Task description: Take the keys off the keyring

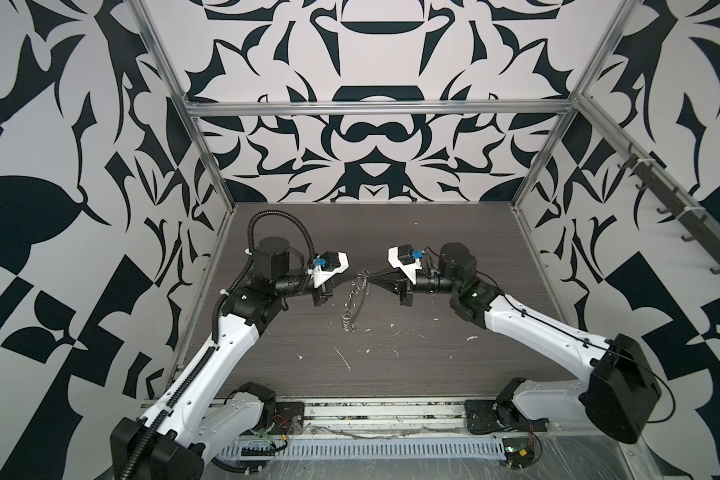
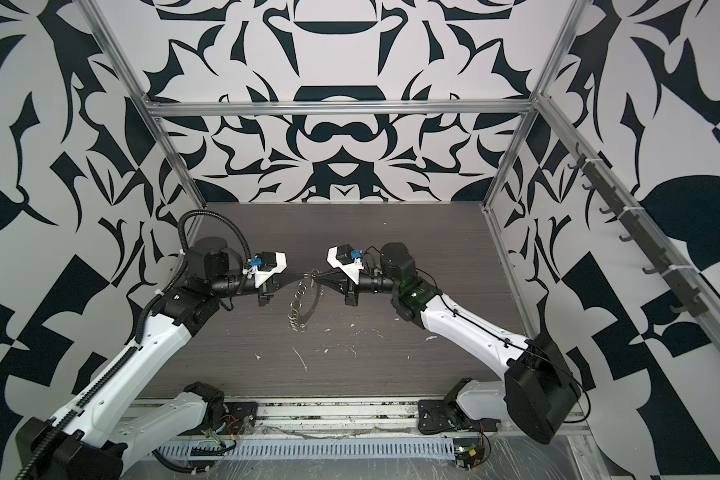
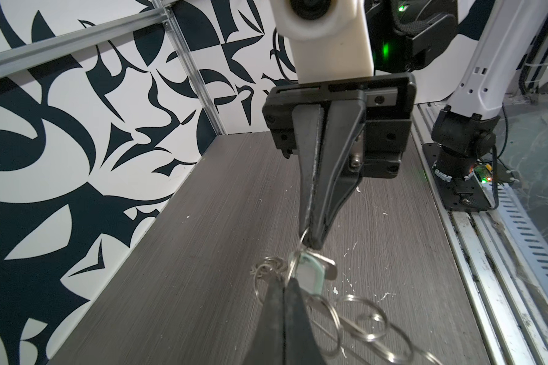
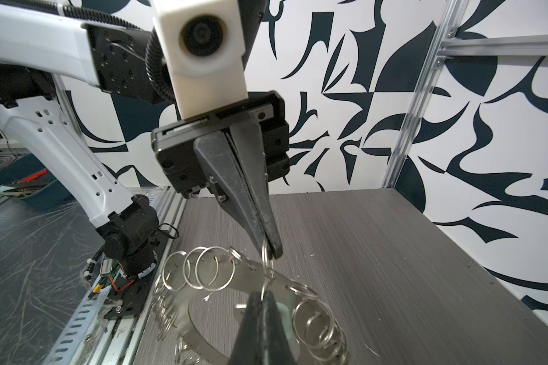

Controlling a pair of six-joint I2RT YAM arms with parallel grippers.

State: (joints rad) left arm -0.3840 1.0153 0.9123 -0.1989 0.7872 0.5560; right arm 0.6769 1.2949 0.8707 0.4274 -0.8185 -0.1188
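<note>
Your two arms reach in from opposite sides, forearms roughly level, each wrist turned so its camera sits above its fingers. The left gripper (image 1: 356, 277) and right gripper (image 1: 373, 277) point straight at each other in mid-air, tips nearly meeting. Both sets of jaws are pressed together, each nipping the thin wire of a split ring (image 4: 264, 275) right at its own tip.

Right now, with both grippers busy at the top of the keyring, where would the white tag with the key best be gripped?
Probably the tag, pinched across its two flat faces at the free end, coming up from underneath. It appears to hang below the split ring that the shut left gripper and right gripper both pinch, so the ring end is crowded.
</note>
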